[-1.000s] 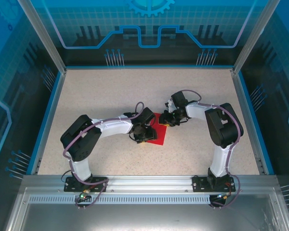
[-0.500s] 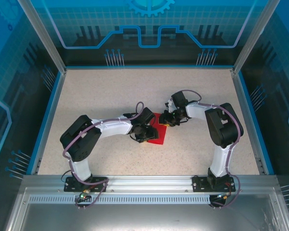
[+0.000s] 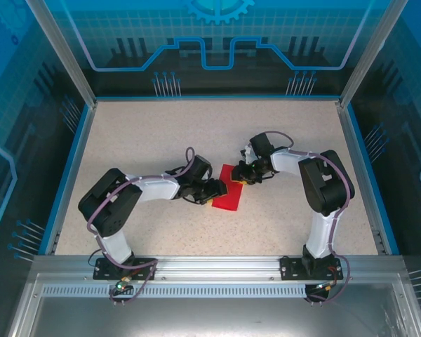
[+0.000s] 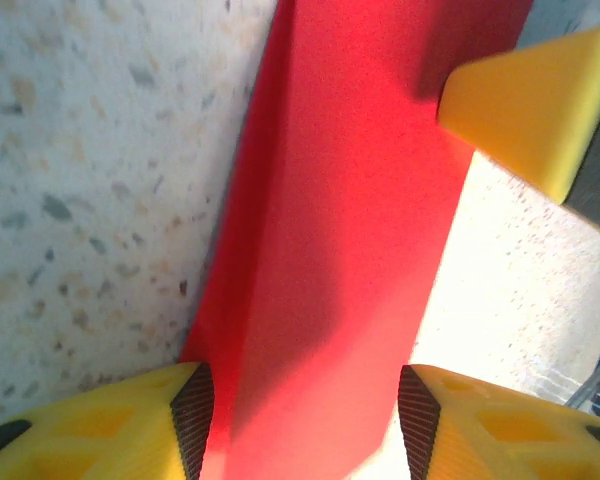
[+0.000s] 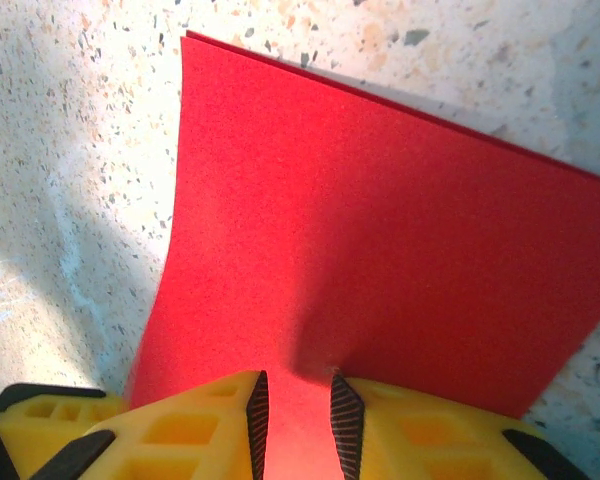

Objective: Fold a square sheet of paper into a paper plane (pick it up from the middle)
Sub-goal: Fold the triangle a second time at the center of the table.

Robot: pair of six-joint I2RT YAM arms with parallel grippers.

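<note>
Bounded by a low blue rim (image 3: 210, 97), a speckled table (image 3: 147, 140). Inside that border, near the middle, the square sheet of paper (image 3: 228, 199): bright red, looking here like a narrow rectangle, lying on the surface. Placed between the two arms, with the left gripper (image 3: 215, 190) at its left edge and the right gripper (image 3: 245, 175) at its far right part.

From the left wrist: paper (image 4: 350, 250) running as a red band straight away from the camera, with a long soft crease along it and the left strip darker in shade. Left jaws standing apart, one yellow finger (image 4: 90, 430) on each side of the band at its near end. Touching the edges or only just beside them: cannot tell. At the far end of the band, a yellow fingertip (image 4: 525, 110) of the right gripper, on or just over the red.

From the right wrist: paper (image 5: 380, 230) spread out in front of the fingers, one corner pointing to the upper left, a thin grey line along the far edge. Right jaws nearly together, with the red paper showing in the gap between the two black ribbed pads (image 5: 257, 410). Not clamped on the paper, as far as can be seen
</note>
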